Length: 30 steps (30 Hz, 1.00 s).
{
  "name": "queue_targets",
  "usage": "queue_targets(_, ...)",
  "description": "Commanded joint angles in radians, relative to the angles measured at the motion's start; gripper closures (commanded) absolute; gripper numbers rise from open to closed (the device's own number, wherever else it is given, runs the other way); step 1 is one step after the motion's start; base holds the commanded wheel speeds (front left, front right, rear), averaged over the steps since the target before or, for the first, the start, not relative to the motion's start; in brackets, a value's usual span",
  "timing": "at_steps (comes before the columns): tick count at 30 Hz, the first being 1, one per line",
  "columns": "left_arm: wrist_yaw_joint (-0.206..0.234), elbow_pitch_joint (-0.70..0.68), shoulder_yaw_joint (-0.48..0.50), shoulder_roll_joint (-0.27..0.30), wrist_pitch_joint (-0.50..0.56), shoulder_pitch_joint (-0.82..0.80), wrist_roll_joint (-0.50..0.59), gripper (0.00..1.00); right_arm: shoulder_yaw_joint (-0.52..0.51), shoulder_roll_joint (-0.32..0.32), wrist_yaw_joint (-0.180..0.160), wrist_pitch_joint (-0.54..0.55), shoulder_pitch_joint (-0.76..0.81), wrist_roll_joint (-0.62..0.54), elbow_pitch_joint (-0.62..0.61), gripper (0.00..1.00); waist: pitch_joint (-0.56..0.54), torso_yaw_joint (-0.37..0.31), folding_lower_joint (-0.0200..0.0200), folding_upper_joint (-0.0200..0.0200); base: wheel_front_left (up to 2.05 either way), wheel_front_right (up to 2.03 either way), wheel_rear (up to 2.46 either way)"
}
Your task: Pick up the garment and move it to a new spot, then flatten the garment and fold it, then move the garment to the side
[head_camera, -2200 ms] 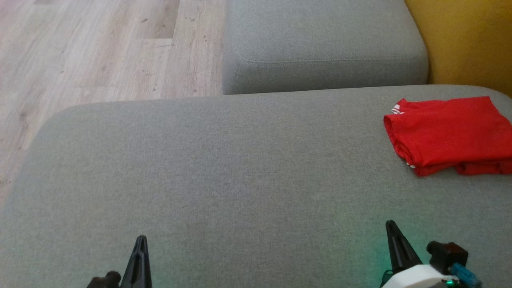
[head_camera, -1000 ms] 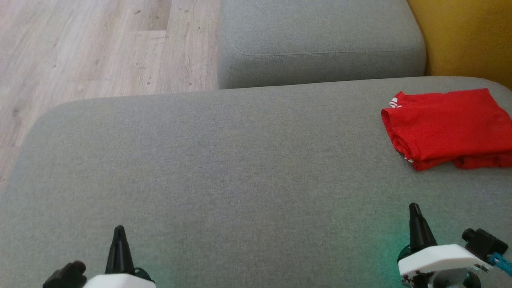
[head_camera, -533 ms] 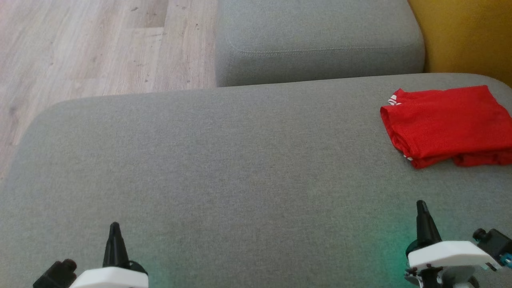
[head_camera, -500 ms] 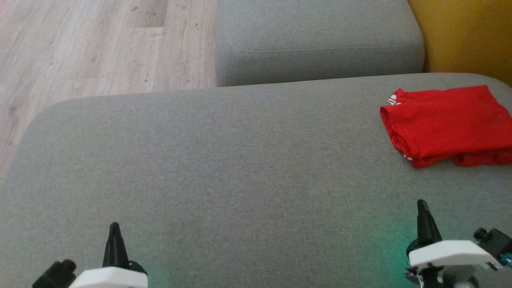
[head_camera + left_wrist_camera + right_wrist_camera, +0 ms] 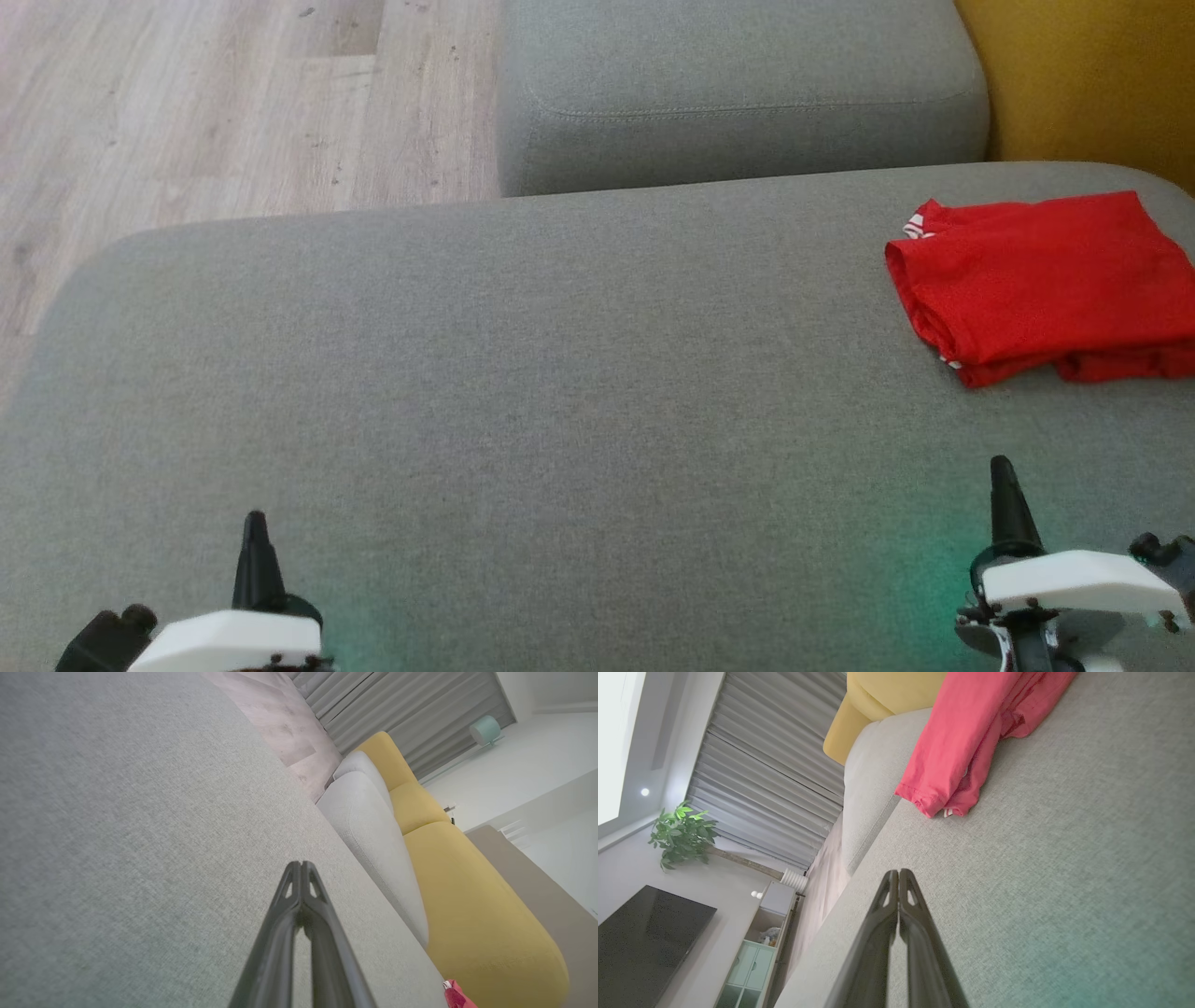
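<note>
Grey cushion (image 5: pixel 560 373); folded red garment (image 5: pixel 1036 280), white trim; left end effector (image 5: pixel 254 519), right end effector (image 5: pixel 1001 464) pressed together.

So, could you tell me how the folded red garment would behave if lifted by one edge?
The red garment looks thin and soft, so it would probably droop and unfold. Its stacked hems suggest a pinch might catch only some layers.

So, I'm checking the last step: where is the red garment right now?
In the head view the folded red garment lies at the far right of the grey cushion, close to the yellow upholstery and ahead of the right gripper.
</note>
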Motion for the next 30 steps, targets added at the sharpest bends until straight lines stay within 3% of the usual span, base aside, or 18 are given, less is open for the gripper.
queue_targets(1, -0.005, -0.036, 0.028, 0.001, 0.004, -0.060, -0.020, 1.00, 0.008, -0.004, 0.005, 0.004, -0.064, 0.022, -0.040, 1.00, 0.000, 0.000, 0.0000, 0.0000, 0.00, 0.00, 0.00)
queue_targets(30, -0.031, -0.045, 0.077, 0.001, 0.090, -0.110, -0.362, 1.00, -0.040, -0.005, 0.007, 0.087, -0.094, 0.363, -0.085, 1.00, 0.021, -0.012, 0.0000, 0.0000, 0.00, 0.00, 0.00)
